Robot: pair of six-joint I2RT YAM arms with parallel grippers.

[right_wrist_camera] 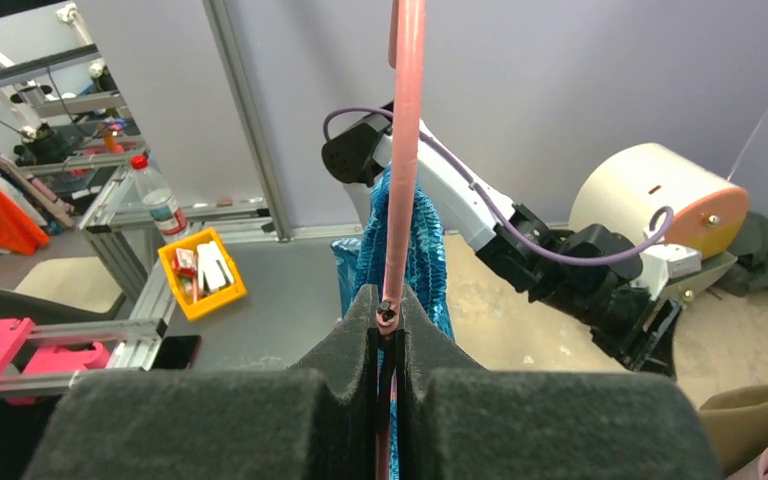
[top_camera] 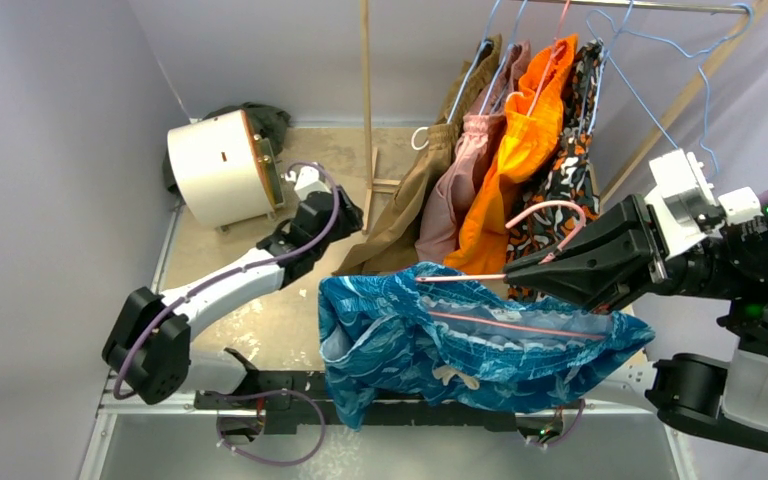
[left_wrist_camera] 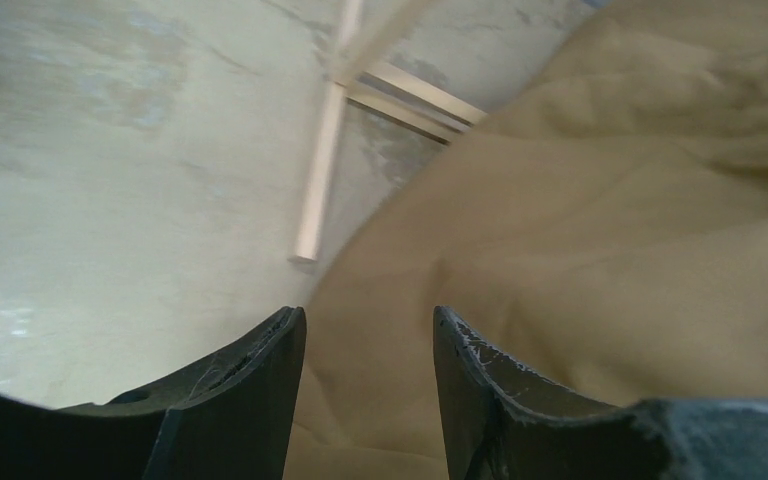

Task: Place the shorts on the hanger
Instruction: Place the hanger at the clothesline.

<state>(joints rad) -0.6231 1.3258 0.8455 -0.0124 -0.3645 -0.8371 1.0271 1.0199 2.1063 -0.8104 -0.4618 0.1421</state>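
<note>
The shiny blue-and-teal shorts (top_camera: 440, 345) hang draped over the pink hanger (top_camera: 480, 278), held above the table's near edge. Its lower bar runs through the waistband, and its hook (top_camera: 550, 208) curves up by my right gripper. My right gripper (top_camera: 520, 270) is shut on the hanger; in the right wrist view the pink wire (right_wrist_camera: 405, 150) sits pinched between the pads (right_wrist_camera: 355, 330), with the blue shorts (right_wrist_camera: 425, 250) beyond. My left gripper (top_camera: 345, 212) is open and empty, close to the brown shorts (top_camera: 410, 205); the left wrist view shows tan cloth (left_wrist_camera: 580, 230) between and beyond the fingers (left_wrist_camera: 250, 370).
On a rail at the back hang brown, pink (top_camera: 460, 170) and orange shorts (top_camera: 520, 150) and a patterned garment (top_camera: 565, 170), on light blue and pink hangers (top_camera: 660, 90). A wooden rack post (top_camera: 366, 100) stands left of them. A white drum (top_camera: 222, 165) lies at back left.
</note>
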